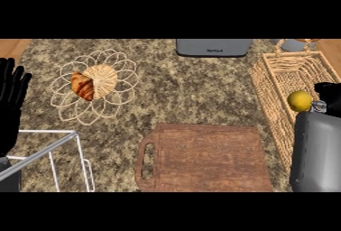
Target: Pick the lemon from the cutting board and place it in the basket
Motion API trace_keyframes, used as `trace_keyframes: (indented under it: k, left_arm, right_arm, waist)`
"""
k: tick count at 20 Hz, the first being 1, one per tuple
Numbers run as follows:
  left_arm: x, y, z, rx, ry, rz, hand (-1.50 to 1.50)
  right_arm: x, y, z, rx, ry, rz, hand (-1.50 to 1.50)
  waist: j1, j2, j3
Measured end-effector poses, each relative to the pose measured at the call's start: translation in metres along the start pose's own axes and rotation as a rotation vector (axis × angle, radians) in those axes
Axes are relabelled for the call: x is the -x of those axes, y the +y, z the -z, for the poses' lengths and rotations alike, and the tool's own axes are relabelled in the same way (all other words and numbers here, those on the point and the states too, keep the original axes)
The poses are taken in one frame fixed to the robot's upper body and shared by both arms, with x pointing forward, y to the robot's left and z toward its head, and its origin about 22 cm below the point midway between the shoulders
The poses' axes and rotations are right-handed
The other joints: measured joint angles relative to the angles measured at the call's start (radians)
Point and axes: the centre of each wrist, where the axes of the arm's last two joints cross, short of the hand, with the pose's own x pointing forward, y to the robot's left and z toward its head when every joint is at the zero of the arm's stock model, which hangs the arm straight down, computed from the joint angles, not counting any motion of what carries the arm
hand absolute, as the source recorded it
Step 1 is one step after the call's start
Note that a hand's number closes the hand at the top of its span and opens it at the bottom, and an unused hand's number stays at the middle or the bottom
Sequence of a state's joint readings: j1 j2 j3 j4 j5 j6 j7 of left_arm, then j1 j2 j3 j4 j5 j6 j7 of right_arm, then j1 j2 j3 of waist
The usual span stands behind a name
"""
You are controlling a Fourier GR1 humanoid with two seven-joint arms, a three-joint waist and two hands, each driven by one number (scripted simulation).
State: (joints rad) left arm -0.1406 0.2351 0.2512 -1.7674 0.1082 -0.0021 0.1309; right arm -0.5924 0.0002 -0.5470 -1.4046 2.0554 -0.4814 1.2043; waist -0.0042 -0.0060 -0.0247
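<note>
**Lemon over the basket, release not yet done**

Lemon (300, 100) sits over the wicker basket (279, 74) at the counter's right edge, just beside the black right hand (328, 94), whose grey forearm comes up along the lower right corner. Only a small part of that hand shows past the forearm, touching or nearly touching the fruit's right side; whether its fingers are curled round the lemon or already let go I cannot tell. Nor can I tell if the fruit rests on the basket floor or hangs above it.

The cutting board (206, 158) lies bare near the counter's front edge, so the pick looks finished and only the placing remains (or the withdrawal, if the fruit is already down).

Risks, as I judge them: the lemon is round and would roll if let go high above the sloping wicker, perhaps toward the basket's near wall. It also lies close to the basket's left side, so a release too far left might set it on the rim rather than inside. A hand pulled back carelessly could catch the wicker and shift the basket toward the counter's edge.

The left hand (12, 106) rests open, fingers up, at the counter's left edge, well apart from the fruit. A croissant (82, 85) lies on a woven trivet (100, 61) toward the back left corner.
</note>
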Motion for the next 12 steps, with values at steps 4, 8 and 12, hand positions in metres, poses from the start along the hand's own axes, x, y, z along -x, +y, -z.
trace_keyframes:
  k: [4, 8, 12]
  left_arm:
    - [0.0, 0.001, 0.0, -0.01, 0.002, 0.024, 0.0]
    - [0.001, 0.002, -0.001, -0.004, 0.006, 0.028, 0.0]
    - [0.001, 0.002, -0.001, 0.003, 0.009, 0.031, 0.0]
  right_arm:
    - [0.002, -0.019, 0.013, 0.086, 0.034, 0.043, -1.5]
    - [0.004, -0.046, 0.019, 0.152, 0.04, 0.12, -1.5]
    - [0.008, -0.072, 0.017, 0.172, 0.028, 0.19, -1.5]
  waist:
    - [-0.005, -0.004, 0.002]
    - [-0.009, -0.009, 0.002]
    - [-0.008, -0.011, 0.001]
